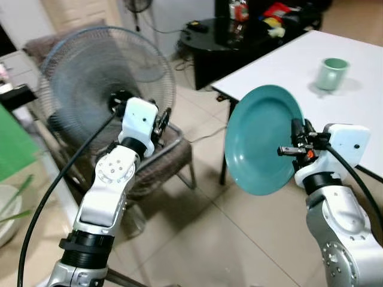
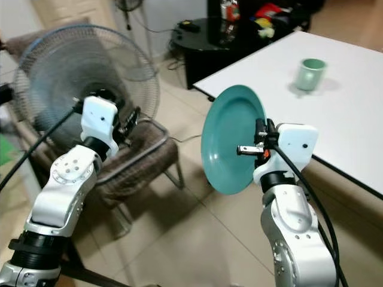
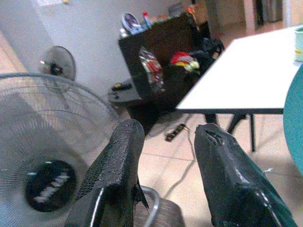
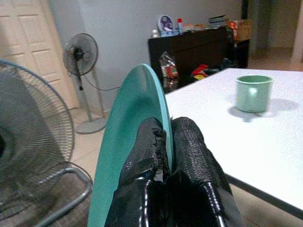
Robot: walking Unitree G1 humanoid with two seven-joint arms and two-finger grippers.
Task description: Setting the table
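A teal plate [image 1: 263, 139] stands on edge in the air, just off the near left corner of the white table [image 1: 335, 101]. My right gripper [image 1: 297, 136] is shut on the teal plate's rim; in the right wrist view its fingers [image 4: 187, 142] pinch the plate's edge [image 4: 130, 142]. A pale green mug [image 1: 331, 73] sits on the table beyond it. My left gripper [image 1: 163, 122] is raised in front of a fan, open and holding nothing, its fingers [image 3: 118, 161] apart in the left wrist view.
A large standing fan [image 1: 105, 84] is close on the left in front of a brown chair [image 1: 161, 158]. A black low table [image 1: 239, 36] with clutter stands at the back. Tiled floor [image 1: 227, 239] lies between me and the table. A second fan [image 4: 81, 54] stands by the far wall.
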